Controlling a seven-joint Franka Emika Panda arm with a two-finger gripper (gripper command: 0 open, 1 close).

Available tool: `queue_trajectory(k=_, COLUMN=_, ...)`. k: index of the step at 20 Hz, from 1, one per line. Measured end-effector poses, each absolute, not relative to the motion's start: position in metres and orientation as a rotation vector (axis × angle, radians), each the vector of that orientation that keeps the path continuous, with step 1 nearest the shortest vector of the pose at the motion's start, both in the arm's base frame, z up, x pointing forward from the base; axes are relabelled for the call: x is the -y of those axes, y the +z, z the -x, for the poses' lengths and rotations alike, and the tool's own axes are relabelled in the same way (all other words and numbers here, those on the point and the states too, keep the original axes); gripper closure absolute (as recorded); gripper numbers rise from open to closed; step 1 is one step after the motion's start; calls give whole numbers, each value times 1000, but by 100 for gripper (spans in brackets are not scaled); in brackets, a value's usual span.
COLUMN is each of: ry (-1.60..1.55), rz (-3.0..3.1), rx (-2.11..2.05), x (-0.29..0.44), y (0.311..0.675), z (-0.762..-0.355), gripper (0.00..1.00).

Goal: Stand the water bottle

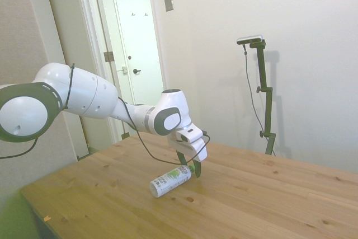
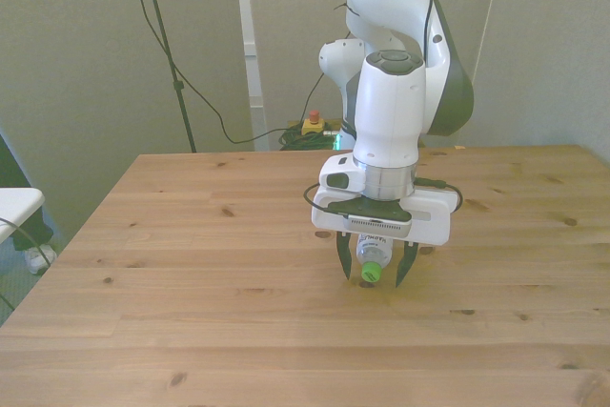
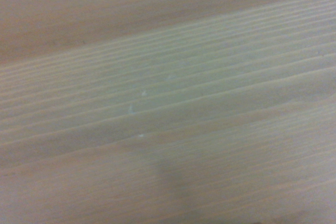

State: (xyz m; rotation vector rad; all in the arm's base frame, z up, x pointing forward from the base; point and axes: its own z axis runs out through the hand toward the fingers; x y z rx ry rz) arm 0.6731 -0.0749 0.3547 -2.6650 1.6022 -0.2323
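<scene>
Pale pine desk (image 2: 191,264), knotty planks, bare grain only in the blurred wrist view (image 3: 168,98). Near the desk's middle, toward the front view's right: water bottle (image 1: 170,181) lying on its side, white label with green print, green cap (image 2: 370,274) pointing toward the front camera. Straddled at the cap end by the gripper (image 2: 374,278), jaws spread, one dark finger (image 2: 345,264) on each side of the neck, tips down close to the wood. Contact between fingers and bottle not clear from either view. In the side view, bottle base aimed toward the lower left, cap tucked under the gripper. Behind, white arm (image 2: 386,111) bent low over the desk, black cable (image 1: 140,135) looped along it. Farther back, plain wall and a white door (image 1: 137,37) in the side view.
</scene>
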Motion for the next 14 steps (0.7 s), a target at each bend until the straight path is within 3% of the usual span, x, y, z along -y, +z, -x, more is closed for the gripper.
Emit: queue_trajectory(k=14, ry=-238, rz=2652, rx=-1618, x=83, y=360, z=-671, gripper=100)
